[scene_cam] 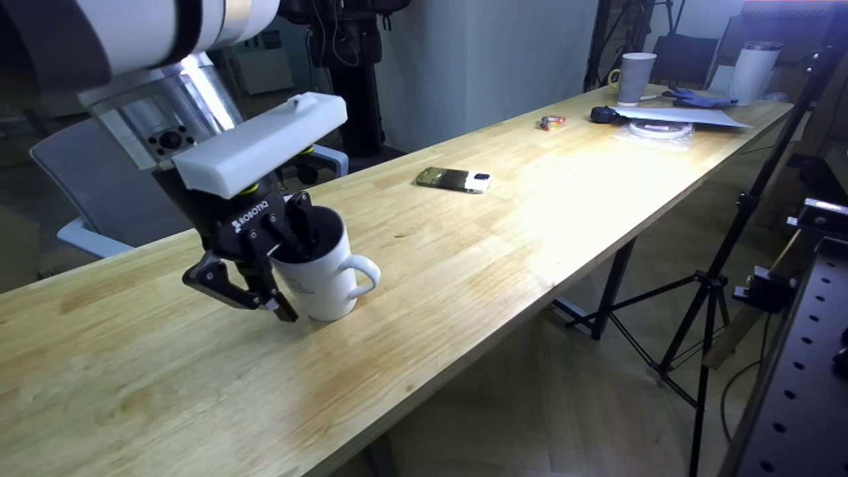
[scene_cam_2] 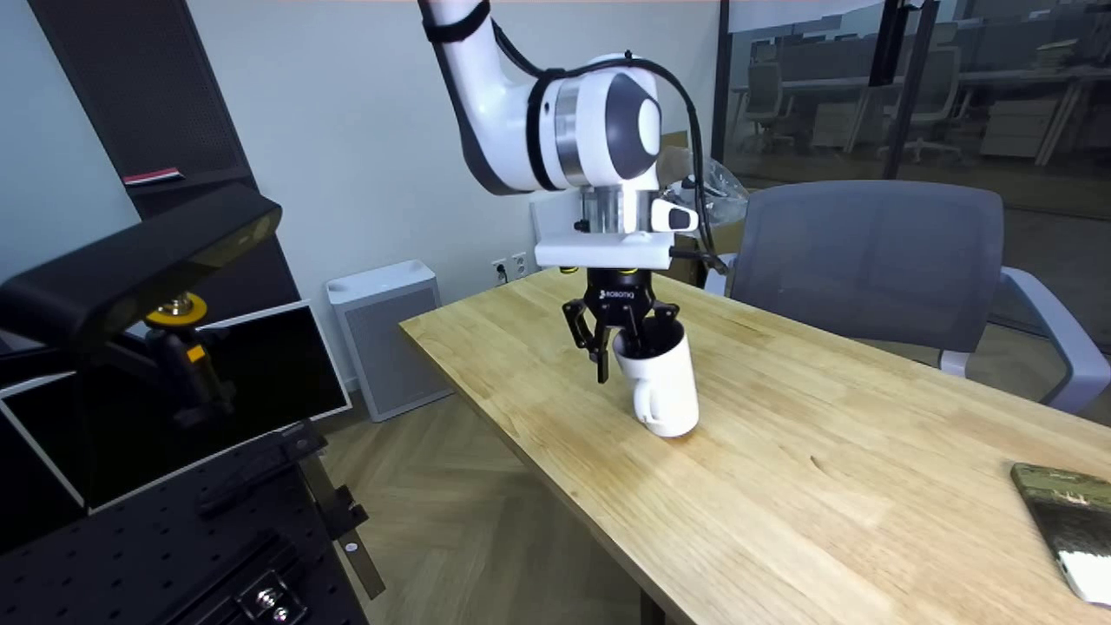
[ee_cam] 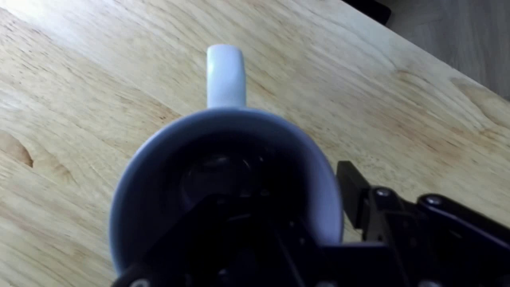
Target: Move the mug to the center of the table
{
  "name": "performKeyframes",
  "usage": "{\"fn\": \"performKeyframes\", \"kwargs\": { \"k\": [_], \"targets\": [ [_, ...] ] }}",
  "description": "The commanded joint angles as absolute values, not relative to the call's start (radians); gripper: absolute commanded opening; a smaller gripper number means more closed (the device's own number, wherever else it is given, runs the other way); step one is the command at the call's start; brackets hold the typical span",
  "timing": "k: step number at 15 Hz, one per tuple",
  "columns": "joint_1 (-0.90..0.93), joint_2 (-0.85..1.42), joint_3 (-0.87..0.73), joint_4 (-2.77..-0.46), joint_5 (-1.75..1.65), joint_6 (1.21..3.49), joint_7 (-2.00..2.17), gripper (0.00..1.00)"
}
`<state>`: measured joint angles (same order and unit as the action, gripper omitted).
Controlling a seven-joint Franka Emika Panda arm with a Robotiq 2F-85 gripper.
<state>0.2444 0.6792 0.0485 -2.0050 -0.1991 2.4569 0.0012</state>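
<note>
Two fingers (scene_cam_2: 602,361) of the gripper (scene_cam_2: 622,358) straddle the wall of the mug (scene_cam: 324,285): one reaches down inside the mug, the other hangs just outside it, a slim gap showing between it and the mug in an exterior view. They stand spread, gripping nothing. The mug stands on the table (scene_cam: 165,397); to one side of it is the table's end, and to the other, well apart from the mug, lies a phone (scene_cam: 456,179). The handle (ee_cam: 226,75) points away from the mug on a side free of both fingers. I take the step in hand to be setting up the grasp, the carry not yet begun. Next, the fingers should close firmly on the mug's wall, then lift it level and carry it, probably phone-ward, toward the table's middle.
</note>
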Motion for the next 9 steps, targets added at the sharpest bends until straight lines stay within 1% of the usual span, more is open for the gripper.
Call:
{"fn": "performKeyframes", "kwargs": {
  "k": [1, 2, 3, 4, 5, 6, 9],
  "targets": [
    [0.247, 0.684, 0.048, -2.004, -0.209, 2.456, 0.022, 0.13],
    [0.24, 0.685, 0.052, -2.001, -0.202, 2.452, 0.013, 0.06],
    [0.236, 0.686, 0.053, -1.999, -0.2, 2.452, 0.009, 0.02],
    [0.229, 0.686, 0.056, -1.997, -0.195, 2.449, 0.001, 0.0],
    [0.227, 0.686, 0.055, -1.995, -0.194, 2.451, 0.002, 0.0],
    [0.218, 0.685, 0.061, -1.993, -0.186, 2.446, -0.007, 0.03],
    [0.194, 0.681, 0.076, -1.981, -0.159, 2.435, -0.026, 0.03]
  ]
}}
